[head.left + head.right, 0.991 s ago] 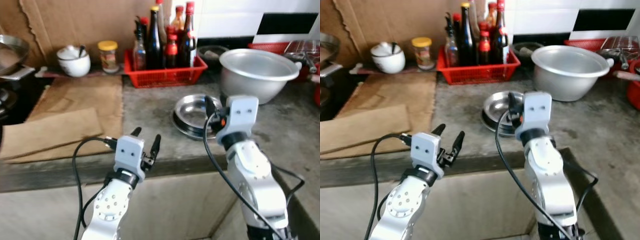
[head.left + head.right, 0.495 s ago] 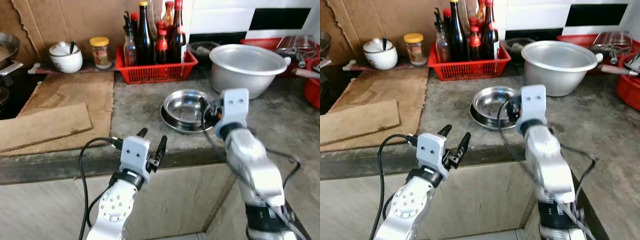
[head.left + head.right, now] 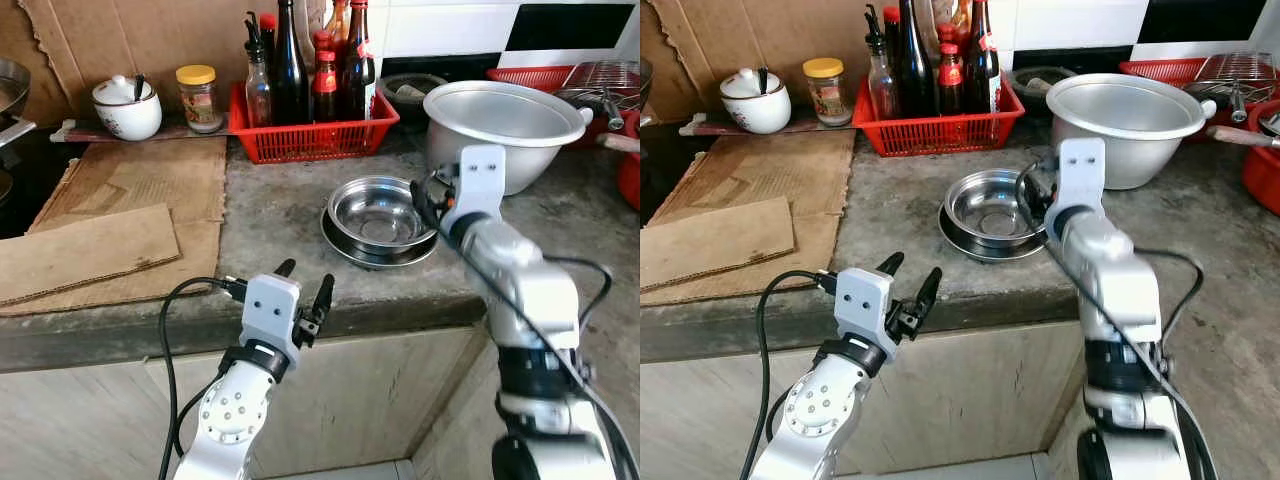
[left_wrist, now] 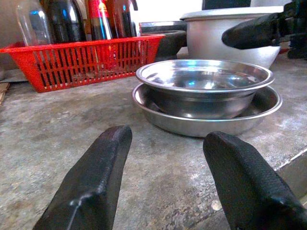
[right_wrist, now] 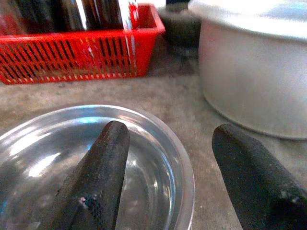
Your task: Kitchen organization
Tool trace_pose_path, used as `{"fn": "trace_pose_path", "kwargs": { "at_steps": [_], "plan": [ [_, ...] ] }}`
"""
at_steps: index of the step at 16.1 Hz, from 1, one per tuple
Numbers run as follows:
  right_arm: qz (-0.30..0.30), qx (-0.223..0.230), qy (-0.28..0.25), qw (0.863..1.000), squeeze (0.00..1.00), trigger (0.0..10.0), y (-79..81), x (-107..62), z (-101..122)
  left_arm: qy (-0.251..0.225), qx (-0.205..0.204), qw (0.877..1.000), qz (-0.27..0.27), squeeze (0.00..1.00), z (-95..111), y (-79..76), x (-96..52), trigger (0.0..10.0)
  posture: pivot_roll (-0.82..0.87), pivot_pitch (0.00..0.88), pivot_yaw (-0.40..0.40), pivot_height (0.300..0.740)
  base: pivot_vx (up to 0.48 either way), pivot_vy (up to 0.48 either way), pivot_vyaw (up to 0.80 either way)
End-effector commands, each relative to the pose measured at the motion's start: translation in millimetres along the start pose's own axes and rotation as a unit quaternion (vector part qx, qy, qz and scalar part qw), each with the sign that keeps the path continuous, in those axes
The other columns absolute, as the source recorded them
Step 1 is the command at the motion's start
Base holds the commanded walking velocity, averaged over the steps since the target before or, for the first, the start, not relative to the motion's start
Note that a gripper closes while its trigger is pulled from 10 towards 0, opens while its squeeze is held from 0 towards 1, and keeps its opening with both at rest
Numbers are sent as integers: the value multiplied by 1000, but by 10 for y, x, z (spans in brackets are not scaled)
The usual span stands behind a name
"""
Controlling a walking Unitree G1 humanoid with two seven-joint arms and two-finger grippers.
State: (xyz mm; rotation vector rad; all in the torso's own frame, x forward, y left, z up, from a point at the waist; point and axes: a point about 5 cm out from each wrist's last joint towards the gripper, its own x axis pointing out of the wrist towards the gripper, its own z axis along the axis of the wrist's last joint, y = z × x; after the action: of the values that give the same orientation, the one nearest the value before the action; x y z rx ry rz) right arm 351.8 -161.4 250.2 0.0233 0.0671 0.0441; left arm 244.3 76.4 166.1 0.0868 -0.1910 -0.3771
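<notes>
A shallow steel bowl (image 3: 378, 207) sits inside a wider steel plate (image 3: 345, 238) near the front edge of the grey concrete worktop (image 3: 285, 215); the bowl looks empty, though glare on the metal makes its bottom hard to read. Far behind it, a red basket (image 3: 318, 138) holds several dark sauce bottles (image 3: 293, 62) standing upright. To the right of the basket is a large aluminium pot (image 3: 503, 118), and between the two, at the back, a small dark bowl (image 3: 404, 89). Far left stand a white lidded cup (image 3: 126, 105) and, just beside it, a yellow-capped jar (image 3: 198, 96). Flattened cardboard (image 3: 120, 215) covers the left part of the worktop, and more cardboard leans against the wall behind. At the far right is a red tray (image 3: 540, 76) with a wire rack (image 3: 605, 80).

The right claw (image 5: 184, 158) hangs over the right rim of the steel bowl with its fingers spread, one finger above the bowl and the other outside it. The left claw (image 3: 303, 285) is at the near worktop edge, fingers spread and holding nothing, pointing toward the plate.
</notes>
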Motion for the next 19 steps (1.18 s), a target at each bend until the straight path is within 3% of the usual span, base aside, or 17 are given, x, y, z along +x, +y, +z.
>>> {"fn": "trace_pose_path", "kwargs": {
  "at_steps": [1, 8, 12, 19],
  "plan": [
    [-7, 13, 25, 1000, 0, 10000, -55, 31, -20, -1, 2, 1000, -1, 0, 17, -12, -9, 10000, 200, 99, -35, 740, 0, 0, 0],
    [28, 53, 83, 995, 0, 10000, -38, 124, 53, -9, -1, 1000, -5, 0, 36, -29, 20, 10000, 197, 77, -39, 740, 0, 0, 0],
    [38, 46, 118, 991, 0, 10000, -26, 132, -4, -8, 0, 1000, -8, 0, 24, -39, 20, 10000, 196, 67, -34, 740, 0, 0, 0],
    [47, 64, 129, 988, 0, 10000, -18, 135, 20, -10, -1, 1000, -10, 0, 30, -49, 39, 10000, 192, 70, -32, 740, 0, 0, 0]
  ]
}}
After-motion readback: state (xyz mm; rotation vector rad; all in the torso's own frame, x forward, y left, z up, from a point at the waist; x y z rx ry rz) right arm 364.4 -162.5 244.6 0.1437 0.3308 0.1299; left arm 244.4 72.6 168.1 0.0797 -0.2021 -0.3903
